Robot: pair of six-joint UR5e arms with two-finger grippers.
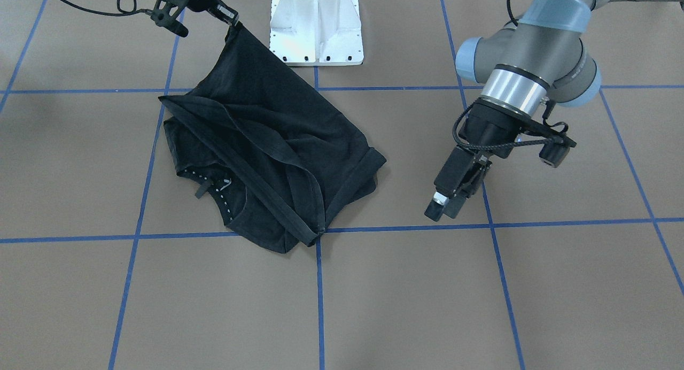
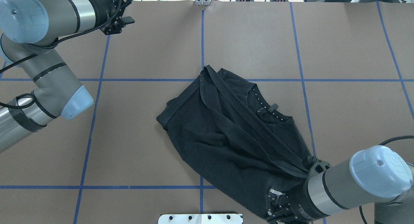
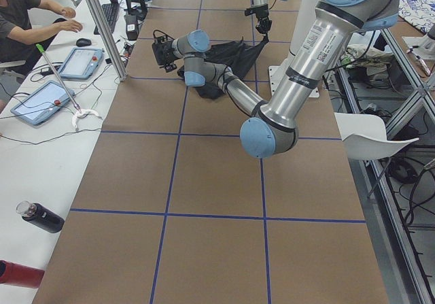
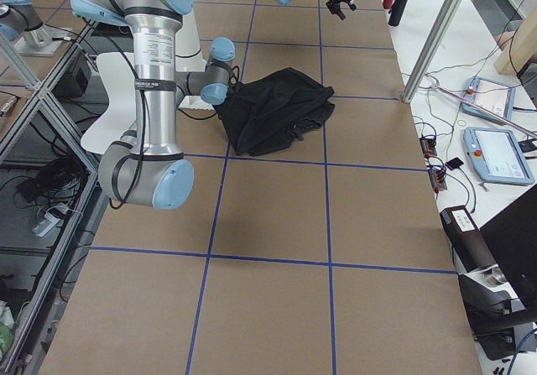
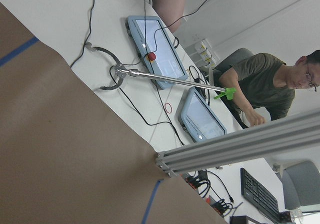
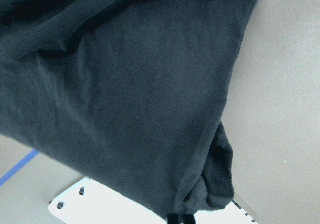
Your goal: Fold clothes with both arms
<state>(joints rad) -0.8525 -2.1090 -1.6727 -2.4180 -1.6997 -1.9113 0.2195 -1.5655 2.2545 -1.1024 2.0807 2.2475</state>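
Observation:
The black T-shirt lies crumpled in the middle of the brown table, one corner pulled up toward the robot's base. My right gripper is shut on that raised corner. In the overhead view the cloth draws tight into the right gripper, and the right wrist view shows the fabric hanging bunched just ahead of the fingertips. My left gripper hovers apart from the shirt, beyond its sleeve side, fingers fully spread and holding nothing. It shows at the far edge in the overhead view.
The white pedestal base stands just behind the lifted corner. Blue tape lines grid the table. A side table beyond the left arm carries tablets, cables and bottles, with a seated person and an aluminium post.

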